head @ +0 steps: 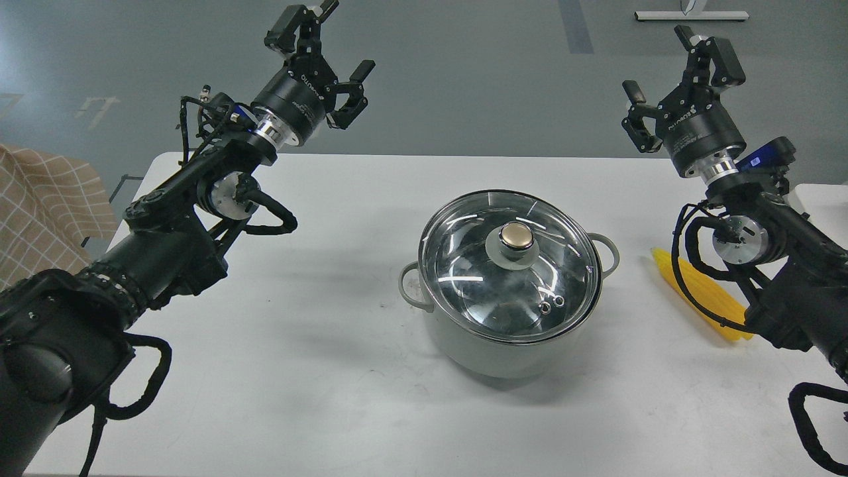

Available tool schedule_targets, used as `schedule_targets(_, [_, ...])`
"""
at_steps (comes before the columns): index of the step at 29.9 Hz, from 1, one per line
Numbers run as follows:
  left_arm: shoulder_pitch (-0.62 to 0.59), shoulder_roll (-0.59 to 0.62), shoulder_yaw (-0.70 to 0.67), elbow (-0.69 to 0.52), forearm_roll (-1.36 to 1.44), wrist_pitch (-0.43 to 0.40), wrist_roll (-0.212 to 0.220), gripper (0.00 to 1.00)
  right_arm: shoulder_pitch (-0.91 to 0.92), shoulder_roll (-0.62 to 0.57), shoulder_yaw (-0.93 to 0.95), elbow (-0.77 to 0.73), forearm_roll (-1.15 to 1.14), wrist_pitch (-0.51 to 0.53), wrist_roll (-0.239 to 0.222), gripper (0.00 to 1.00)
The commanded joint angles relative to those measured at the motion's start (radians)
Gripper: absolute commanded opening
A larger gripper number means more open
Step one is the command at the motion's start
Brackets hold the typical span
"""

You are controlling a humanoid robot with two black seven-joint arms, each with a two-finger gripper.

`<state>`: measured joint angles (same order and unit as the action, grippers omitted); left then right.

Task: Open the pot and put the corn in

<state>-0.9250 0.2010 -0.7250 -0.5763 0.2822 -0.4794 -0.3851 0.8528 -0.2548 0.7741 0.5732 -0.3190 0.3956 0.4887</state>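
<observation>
The pale grey-green pot stands in the middle of the white table, covered by its glass lid with a gold knob. The yellow corn lies on the table to the pot's right, partly hidden behind my right arm. My left gripper is open and empty, raised high above the table's far left edge. My right gripper is open and empty, raised above the far right edge, well behind the corn.
The white table ends at a far edge just below both grippers. A beige checked cloth lies off the table at the left. Grey floor lies beyond.
</observation>
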Motion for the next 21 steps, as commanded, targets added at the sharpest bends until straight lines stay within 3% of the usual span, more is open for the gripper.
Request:
schedule_targets(1, [0.000,0.000,-0.001,-0.008,0.000,-0.001,0.000,0.98,-0.001,0.000,0.001,0.000,0.000,0.000,0.000,1.00])
schedule_targets(13, [-0.009,0.029,0.007,-0.066,0.032,0.001,0.000,0.98,-0.005,-0.003,0.001,0.005,0.000,-0.001,0.000,1.00])
schedule_targets(21, [-0.097,0.184,0.018,-0.278,0.302,0.015,-0.001,0.98,-0.009,-0.015,-0.003,0.004,-0.003,-0.001,0.000,1.00])
